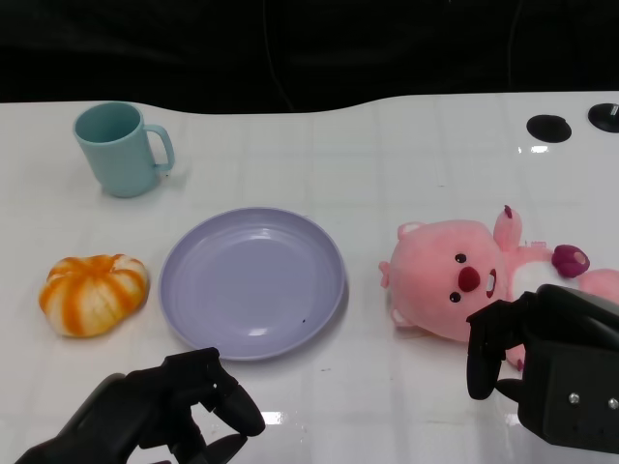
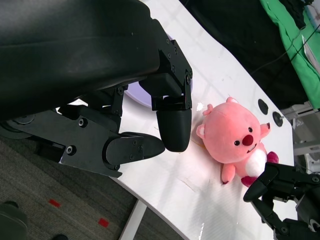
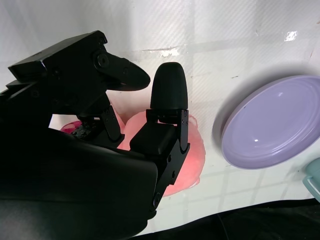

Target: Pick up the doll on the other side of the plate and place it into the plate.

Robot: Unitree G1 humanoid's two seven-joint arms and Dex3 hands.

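- Hovering at the near edge of the white table (image 1: 406,145), the left hand (image 1: 164,411) has its fingers curled inward around nothing; bare tabletop lies between it and the plate's near rim.
- At the near right, the right hand (image 1: 546,362) hangs just over the doll's near side, fingers (image 1: 481,353) bent downward and apart, gripping nothing; whether any fingertip touches the plush cannot be told.
- From the left wrist view, the table's near edge curves past a grey floor, with one white table leg (image 2: 132,225) below it.
- Pink doll (image 1: 464,280) lies on its back on the table, right of the plate and apart from it, a strip of bare white between its ear and the rim.
- Lavender plate (image 1: 253,280) sits near the middle, holding nothing, with a small dark speck on its inner surface.
- Orange-and-white striped pumpkin toy (image 1: 94,293) rests just left of the plate, a narrow gap between them.
- Farther back on the left, a teal mug (image 1: 121,148) stands upright, handle toward the right, well apart from the plate.
- Two dark round holes (image 1: 548,127) mark the far right corner of the glossy tabletop.
- Beyond the far edge everything is black; the left wrist view shows green cloth (image 2: 295,35) past it.
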